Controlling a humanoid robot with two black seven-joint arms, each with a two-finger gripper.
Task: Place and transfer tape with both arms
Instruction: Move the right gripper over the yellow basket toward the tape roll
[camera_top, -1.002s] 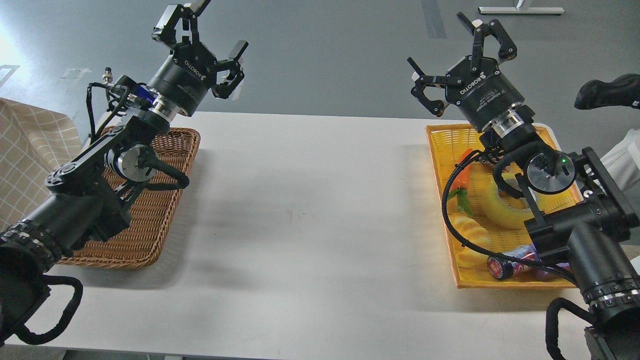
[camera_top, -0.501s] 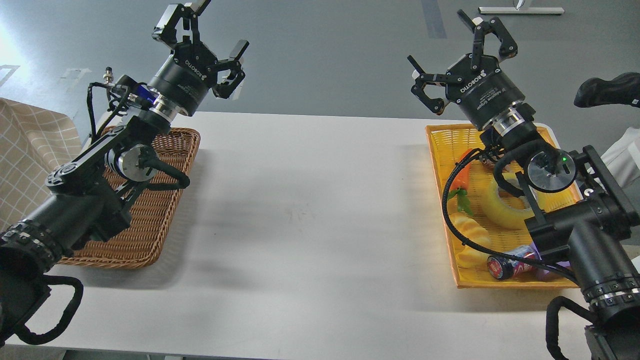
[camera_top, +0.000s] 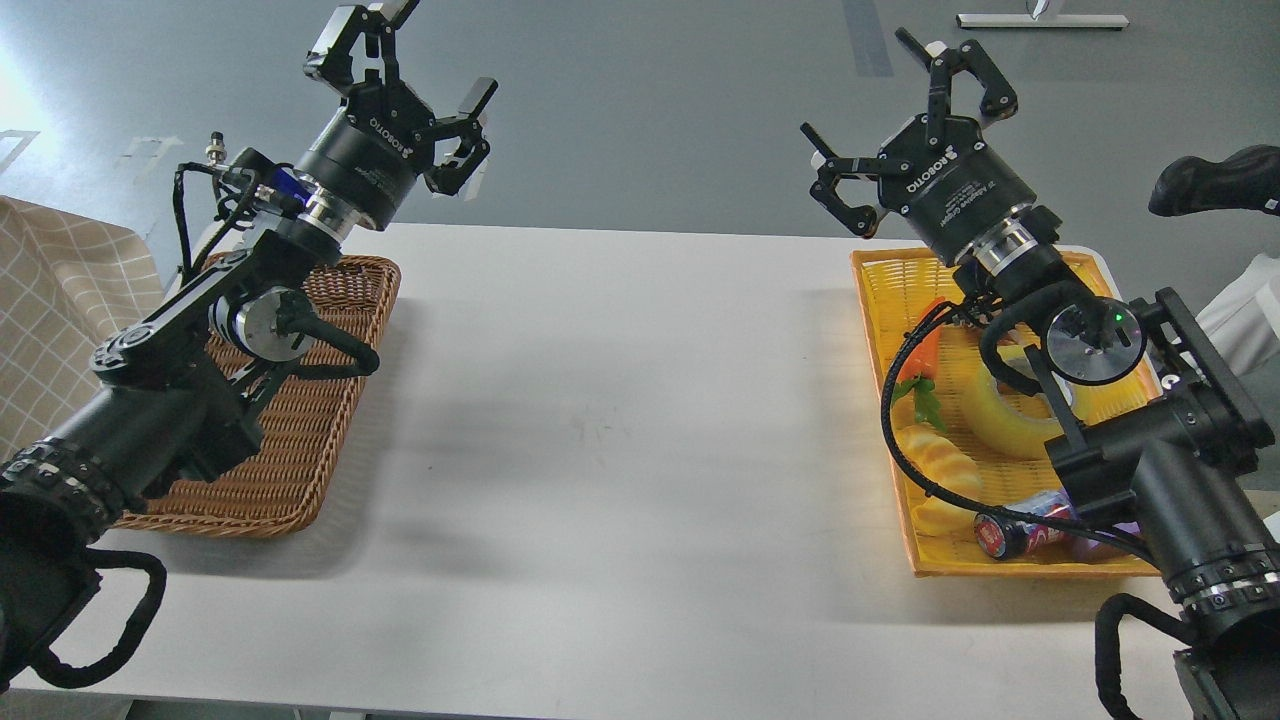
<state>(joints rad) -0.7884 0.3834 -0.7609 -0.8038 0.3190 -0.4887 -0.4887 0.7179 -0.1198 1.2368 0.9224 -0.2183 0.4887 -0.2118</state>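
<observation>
The tape, a translucent yellow roll with a pale core, lies in the orange basket at the right, partly hidden behind my right arm. My right gripper is open and empty, raised above the basket's far end, well above the tape. My left gripper is open and empty, raised above the far end of the brown wicker basket at the left.
The orange basket also holds a toy carrot, a yellow ridged croissant toy and a small can. A checked cloth lies at the far left. The white table spreads between the baskets. A dark shoe shows at right.
My right gripper has shifted slightly left and down. The left arm and the tape have not moved.
</observation>
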